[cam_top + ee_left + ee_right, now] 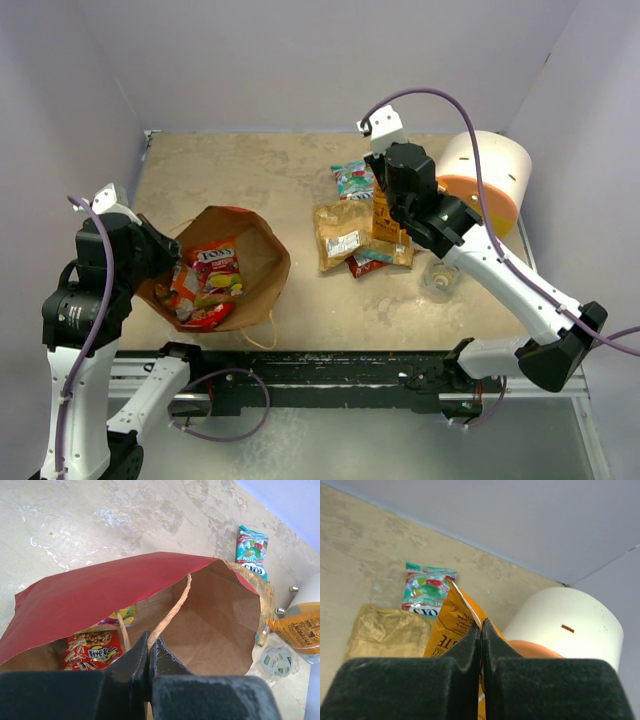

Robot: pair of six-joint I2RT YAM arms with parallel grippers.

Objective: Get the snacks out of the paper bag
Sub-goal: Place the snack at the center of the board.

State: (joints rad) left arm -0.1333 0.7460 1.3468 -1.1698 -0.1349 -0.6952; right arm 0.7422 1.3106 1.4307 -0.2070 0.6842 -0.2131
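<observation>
Red crumpled paper bag gapes wide, a string handle crossing its mouth; large white cylinder fills the far-right corner.

left gripper pinched tight on the paper bag's string handle, red snack packet sitting inside (teal packet and orange packet are outside it).
</observation>
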